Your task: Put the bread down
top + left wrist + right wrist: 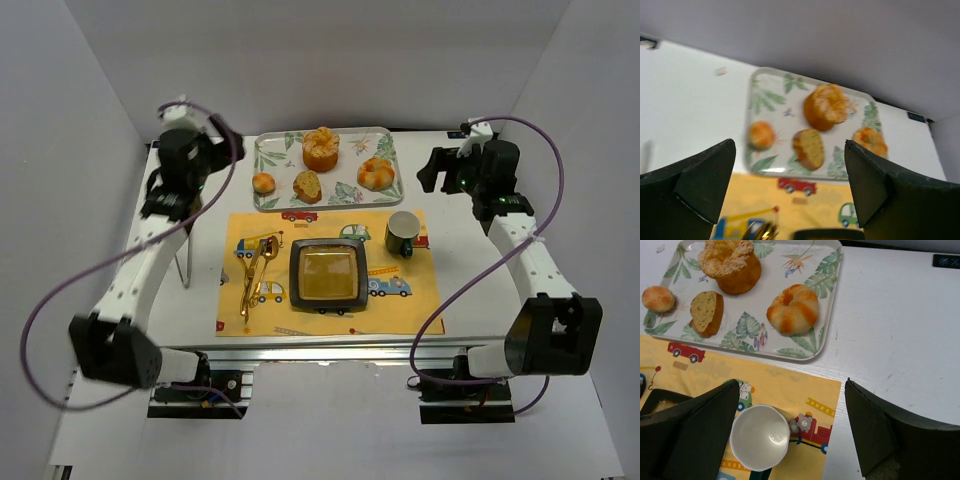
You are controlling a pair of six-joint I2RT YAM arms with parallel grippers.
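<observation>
Well, the left gripper is wide open and holds nothing. Ahead of it, between its fingers, is the tray. The bread slice lies on it, cut side up, long side pointing away from the gripper. The right gripper is wide open and empty too, with a cup close in front and the slice further ahead on its left

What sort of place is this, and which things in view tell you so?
Probably a robotics lab bench staged as a meal setting: a left arm and right arm bolted to a white table, plain walls boxing it in, and a placemat with plate and cup beside a tray of bread.
</observation>
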